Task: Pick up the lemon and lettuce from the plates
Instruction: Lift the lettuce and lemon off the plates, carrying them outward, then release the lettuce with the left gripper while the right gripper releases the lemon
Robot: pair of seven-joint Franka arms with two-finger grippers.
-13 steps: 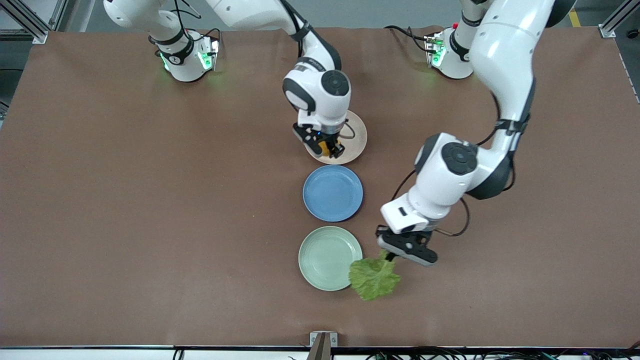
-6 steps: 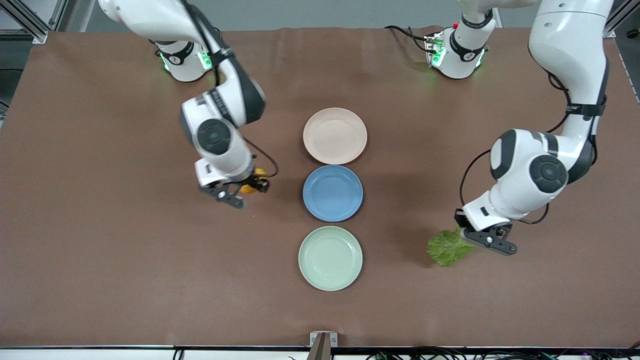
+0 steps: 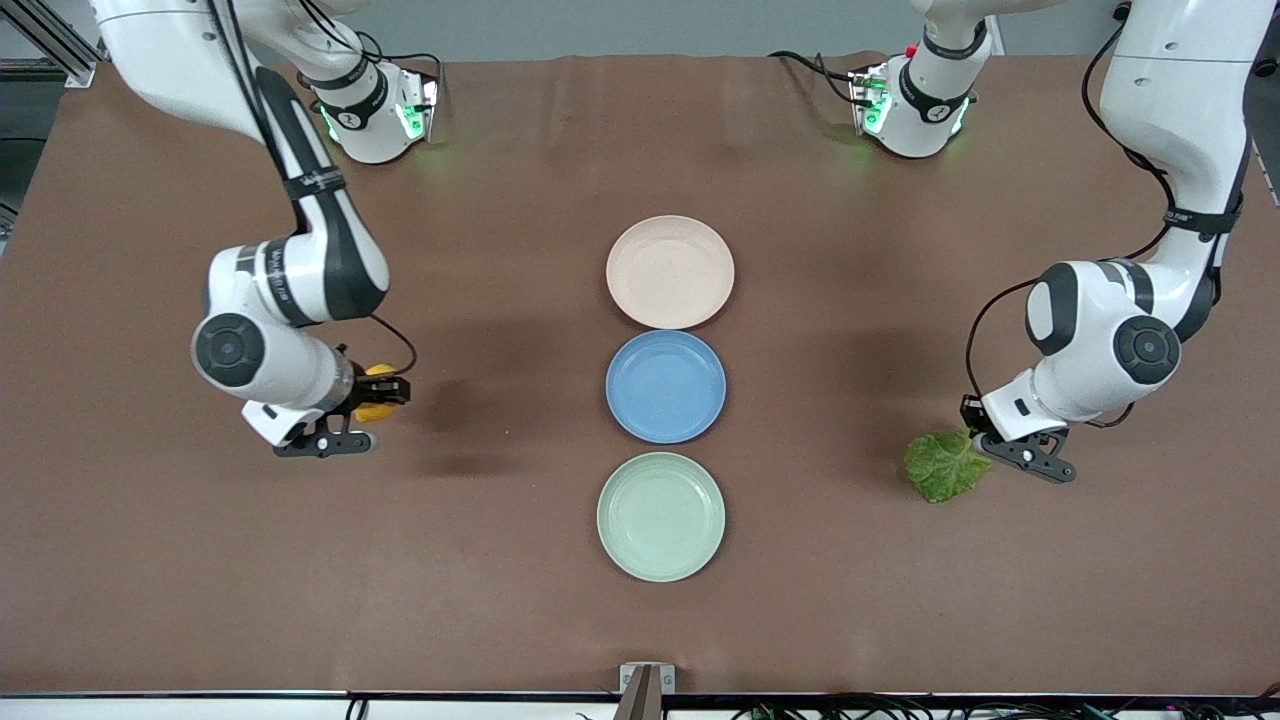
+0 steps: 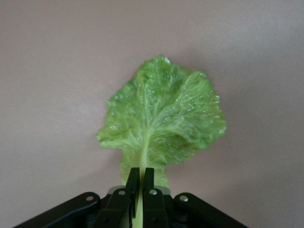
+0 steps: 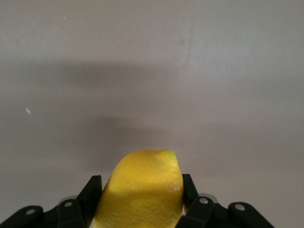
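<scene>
Two bent arms over bare table: right tool [image 3: 372, 398] gripping lemon [image 3: 377, 396], left tool [image 3: 975, 440] pinching lettuce [image 3: 943, 466].

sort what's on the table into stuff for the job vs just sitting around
For the job:
lemon, in right hand
lettuce leaf, in left hand
beige-pink plate
mint green plate

Just sitting around:
blue plate

The right gripper [image 3: 375, 400] is at the middle left of the frame, clamped on the lemon [image 3: 377, 393]. The left gripper [image 3: 975, 437] is at the middle right, pinching the lettuce [image 3: 944, 466] by its stem.
</scene>
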